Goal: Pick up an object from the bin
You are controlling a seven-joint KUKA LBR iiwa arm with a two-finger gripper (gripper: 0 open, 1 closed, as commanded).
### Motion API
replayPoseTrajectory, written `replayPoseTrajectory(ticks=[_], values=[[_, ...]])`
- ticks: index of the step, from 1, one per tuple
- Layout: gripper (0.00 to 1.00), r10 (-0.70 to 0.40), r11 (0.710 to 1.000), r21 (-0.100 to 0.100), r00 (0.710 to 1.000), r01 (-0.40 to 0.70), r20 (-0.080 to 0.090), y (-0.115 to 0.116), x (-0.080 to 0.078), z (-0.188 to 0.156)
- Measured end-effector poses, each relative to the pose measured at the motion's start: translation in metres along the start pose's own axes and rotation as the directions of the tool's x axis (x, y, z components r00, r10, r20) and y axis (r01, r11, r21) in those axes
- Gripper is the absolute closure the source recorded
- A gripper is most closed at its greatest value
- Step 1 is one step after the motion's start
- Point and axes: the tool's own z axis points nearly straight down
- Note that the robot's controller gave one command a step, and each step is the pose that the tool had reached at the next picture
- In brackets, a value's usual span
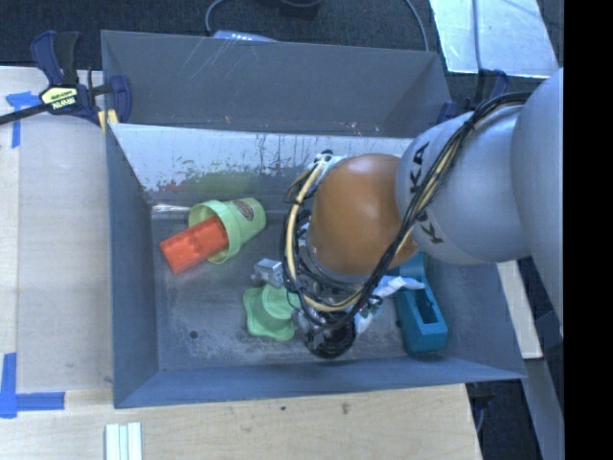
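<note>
Gripper [330, 338] low at the bin's [134, 257] front wall, just beside a pale green piece [266, 316]; grip state cannot be told, apparently nothing lifted yet.

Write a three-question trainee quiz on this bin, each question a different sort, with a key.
1. True or false: the orange cylinder lies against the green cup.
2. Which thing lies just right of the gripper? A) blue block B) red ball C) yellow sponge
3. Fill in: the crumpled thing just left of the gripper is pale ____.

Key: 1 true; 2 A; 3 green.
</note>
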Motion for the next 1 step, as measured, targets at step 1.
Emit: replayPoseTrajectory(ticks=[1], values=[[1.00,0.000,1.000,0.000,1.000,0.000,0.000,0.0000,0.0000,0.0000]])
